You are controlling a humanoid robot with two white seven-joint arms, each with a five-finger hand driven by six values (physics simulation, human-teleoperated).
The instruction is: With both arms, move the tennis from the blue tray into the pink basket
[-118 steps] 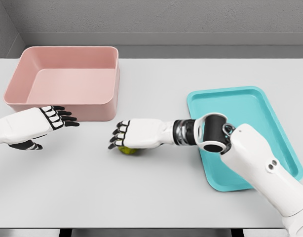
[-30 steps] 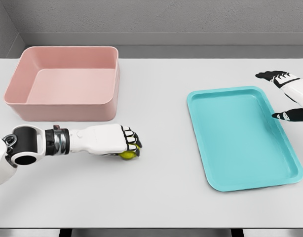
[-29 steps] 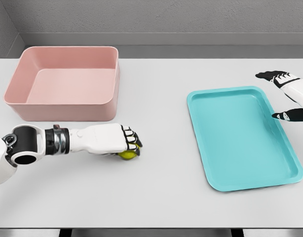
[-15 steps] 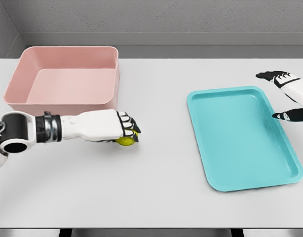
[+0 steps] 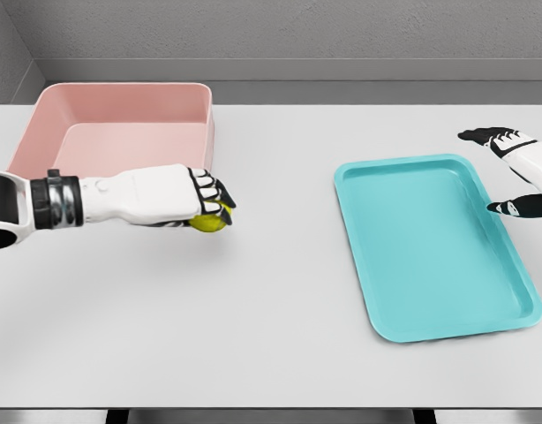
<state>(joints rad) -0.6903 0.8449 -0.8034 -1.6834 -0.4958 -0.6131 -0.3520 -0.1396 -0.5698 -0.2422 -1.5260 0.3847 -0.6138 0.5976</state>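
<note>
My left hand [image 5: 209, 205] is shut on the yellow-green tennis ball [image 5: 207, 222], holding it above the table just in front of the pink basket's [image 5: 121, 104] near right corner. The ball peeks out below the curled fingers. The blue tray [image 5: 430, 243] lies on the right half of the table with nothing in it. My right hand [image 5: 509, 168] hovers open at the far right edge, beside the tray's back right corner.
The white table [image 5: 271, 336] spreads between basket and tray. A grey wall runs along the back edge. My left forearm covers the basket's front wall.
The left hand has lifted the ball off the table and carried it up and left toward the basket. The right hand has stayed put.
</note>
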